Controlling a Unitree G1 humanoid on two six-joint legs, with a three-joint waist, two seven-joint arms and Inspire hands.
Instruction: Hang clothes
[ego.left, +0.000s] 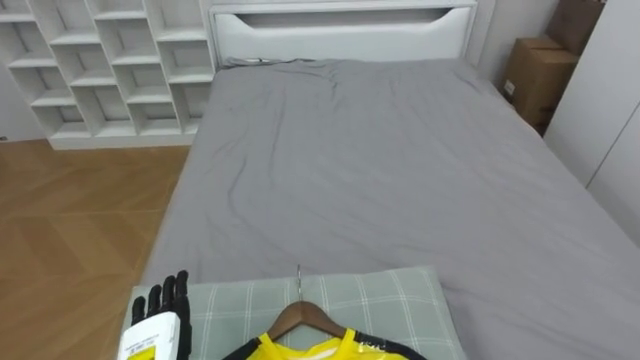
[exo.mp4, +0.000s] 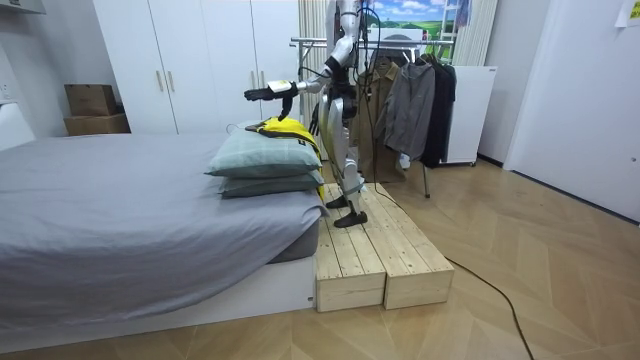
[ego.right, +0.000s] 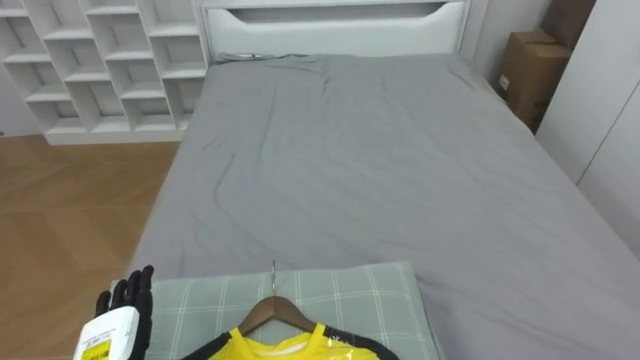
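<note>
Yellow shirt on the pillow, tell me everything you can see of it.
The yellow shirt, smooth-looking with black trim at the shoulders, sits on a wooden hanger with a metal hook. It lies flat on the upper grey-green pillow at the foot of the bed. Its lower part hangs over the pillow's near edge. The open left hand is beside it, not touching.

Bright, even indoor light all round. Soft shadows sit in the folds of the bed (ego.left: 400, 170). There is a pale sheen on the wooden floor (exo.mp4: 570, 240) at the room view's right.
</note>
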